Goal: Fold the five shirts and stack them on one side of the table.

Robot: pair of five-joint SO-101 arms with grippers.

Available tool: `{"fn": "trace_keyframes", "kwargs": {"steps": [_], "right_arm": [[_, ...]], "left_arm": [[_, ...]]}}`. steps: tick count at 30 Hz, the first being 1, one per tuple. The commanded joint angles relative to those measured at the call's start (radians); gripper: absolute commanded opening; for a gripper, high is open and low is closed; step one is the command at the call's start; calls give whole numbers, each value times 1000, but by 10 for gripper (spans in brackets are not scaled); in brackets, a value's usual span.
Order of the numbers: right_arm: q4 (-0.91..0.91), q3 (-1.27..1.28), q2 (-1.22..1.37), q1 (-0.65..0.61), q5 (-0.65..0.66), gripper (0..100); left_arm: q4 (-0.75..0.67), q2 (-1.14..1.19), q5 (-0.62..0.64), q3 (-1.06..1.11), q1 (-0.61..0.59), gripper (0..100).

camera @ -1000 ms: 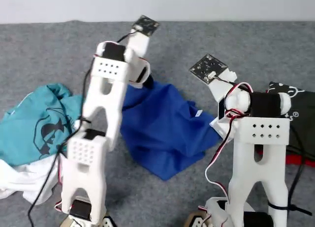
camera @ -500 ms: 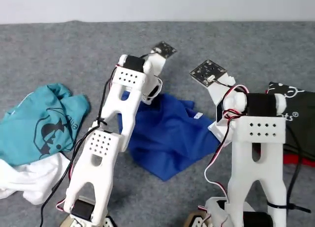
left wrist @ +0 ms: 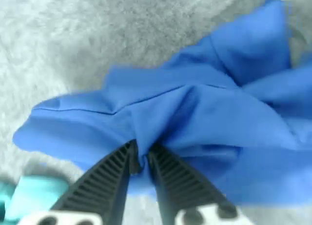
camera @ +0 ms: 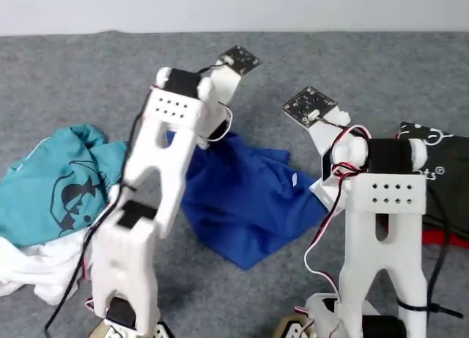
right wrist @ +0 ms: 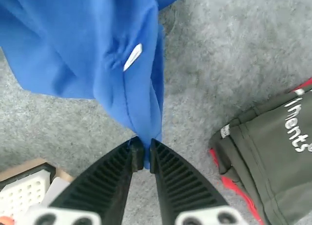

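Note:
A crumpled blue shirt (camera: 245, 199) lies mid-table between the two arms. My left gripper (left wrist: 140, 156) is shut on a bunched fold of the blue shirt (left wrist: 204, 112) near its far left edge. My right gripper (right wrist: 142, 154) is shut on a hanging corner of the blue shirt (right wrist: 122, 54), where a small white label (right wrist: 132, 56) shows. A teal printed shirt (camera: 62, 188) and a white shirt (camera: 37, 268) lie heaped at the left. A dark shirt with white print (camera: 443, 184) rests over a red one (camera: 443, 239) at the right.
Grey carpet-like table surface (camera: 366, 67) stretches behind the arms. The dark shirt (right wrist: 273, 156) with a red edge lies close beside my right gripper. A tan and white arm base (right wrist: 24, 186) sits near that gripper.
The left arm shifted slightly and closed its gripper on the blue shirt. The right arm has stayed in place.

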Motion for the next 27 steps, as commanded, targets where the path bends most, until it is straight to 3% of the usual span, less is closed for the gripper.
{"fn": "trace_keyframes", "kwargs": {"steps": [1,12,15,21,27], "right_arm": [[36,-69,-35,-2,-3,10],[36,-69,-33,-4,-3,10],[36,-69,-35,-4,-3,10],[36,-68,-36,-4,-3,10],[36,-63,-33,-4,-8,10]], "left_arm": [[31,-298,-46,265,-8,4],[26,-799,-147,987,-9,7],[26,-885,-169,1133,-11,60],[-14,-1042,-157,1087,-203,205],[-20,-1002,-146,903,-276,227]]}}
